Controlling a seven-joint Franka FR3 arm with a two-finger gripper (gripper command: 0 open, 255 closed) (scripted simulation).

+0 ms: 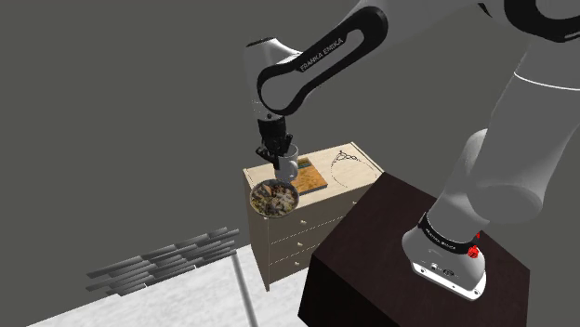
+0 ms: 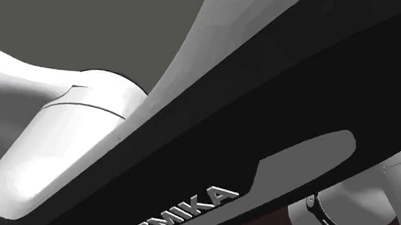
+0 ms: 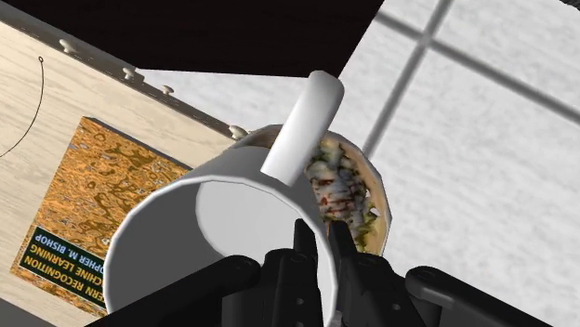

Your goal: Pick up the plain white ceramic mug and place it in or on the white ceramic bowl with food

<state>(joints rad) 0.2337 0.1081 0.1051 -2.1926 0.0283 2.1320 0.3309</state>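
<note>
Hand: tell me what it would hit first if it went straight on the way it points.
Probably the bowl, lying just beyond the mug the hand clasps; the mug would touch first. Depth unclear.

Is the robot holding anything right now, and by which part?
Yes: the white mug. The jaws clasp its wall at the rim, near the handle, one inside and one outside, with the bowl of food below it.
</note>
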